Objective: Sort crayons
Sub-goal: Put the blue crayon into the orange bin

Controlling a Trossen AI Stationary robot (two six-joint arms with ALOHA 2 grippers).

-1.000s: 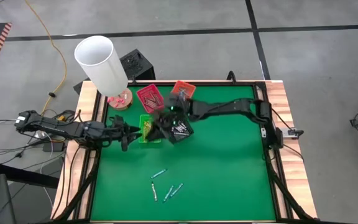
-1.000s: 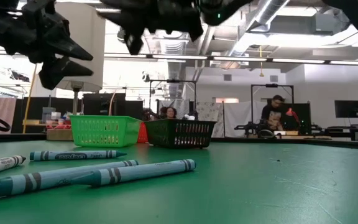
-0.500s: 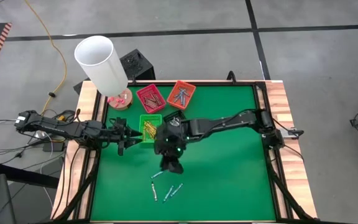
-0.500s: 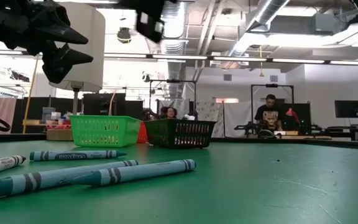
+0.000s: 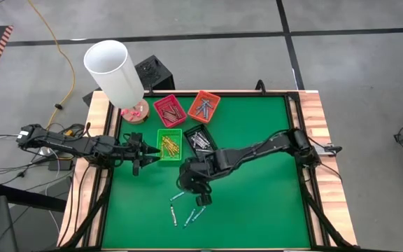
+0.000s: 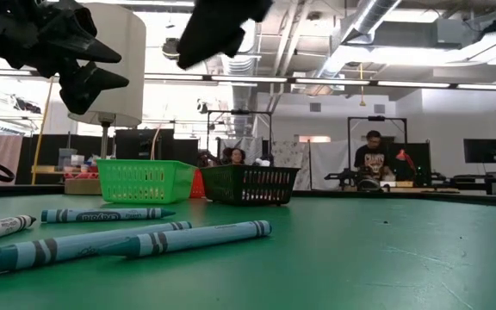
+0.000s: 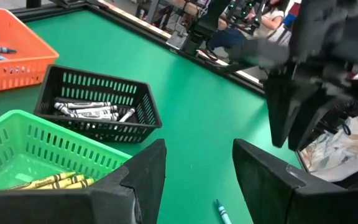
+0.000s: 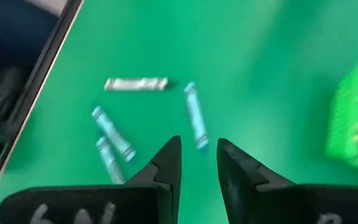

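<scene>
A: Where is the right claw (image 5: pixel 203 199) now?

B: It has swung away from the black tray (image 5: pixel 199 141) and now hangs over the loose crayons (image 5: pixel 187 210) near the middle of the worktop's (image 5: pixel 257 196) front edge. A second ago it was over the black tray; half a second ago it was partway across.

A: Is it carrying anything?

B: No. The right wrist view shows its 2 fingers (image 8: pixel 166 165) a little apart with bare green between them, pointing at a light blue crayon (image 8: pixel 195 116).

A: So a drop is finished?

B: I judge so. The black tray holds grey-white crayons (image 7: pixel 92 111), and the claw looks to be lining up the next pick.

A: What is left to sort?

B: 4 crayons show in the right wrist view: 3 light blue, 1 grey-white (image 8: pixel 135 84). All lie flat and apart from the trays. The green tray (image 5: pixel 168 144) holds yellow-orange ones, the orange tray (image 5: pixel 204 106) blue ones, and the red tray (image 5: pixel 169 110) red-brown ones.

A: And the left claw (image 5: pixel 147 155)?

B: It waits by the worktop's left edge, just beside the green tray, fingers spread and holding nothing.
</scene>
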